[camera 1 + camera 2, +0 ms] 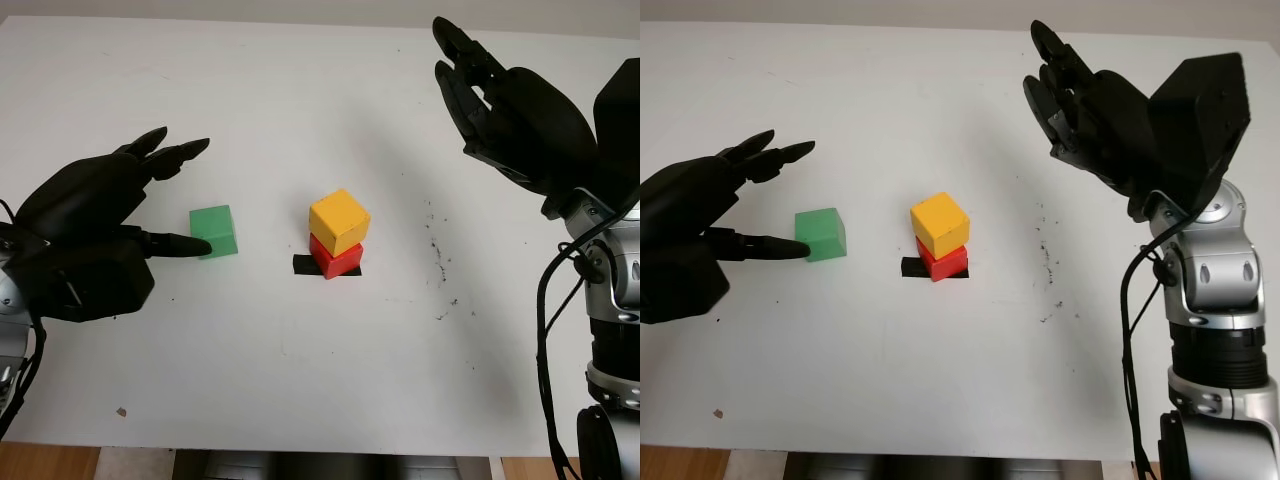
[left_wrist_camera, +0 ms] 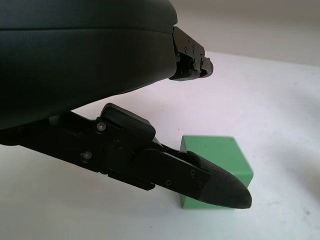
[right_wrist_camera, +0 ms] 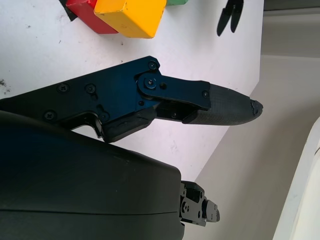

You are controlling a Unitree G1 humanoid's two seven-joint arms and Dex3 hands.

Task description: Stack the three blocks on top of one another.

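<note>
A yellow block sits skewed on top of a red block at the middle of the white table, over a black tape mark. A green block stands alone to their left. My left hand is open just left of the green block. Its thumb reaches along the block's near side, still a few centimetres above it, and the other fingers hover above and behind. The green block holds still on the table. My right hand is open, raised high at the back right, away from the stack.
Black specks dot the table right of the stack. A small brown crumb lies near the front edge at the left. The right arm's silver column stands at the table's right side.
</note>
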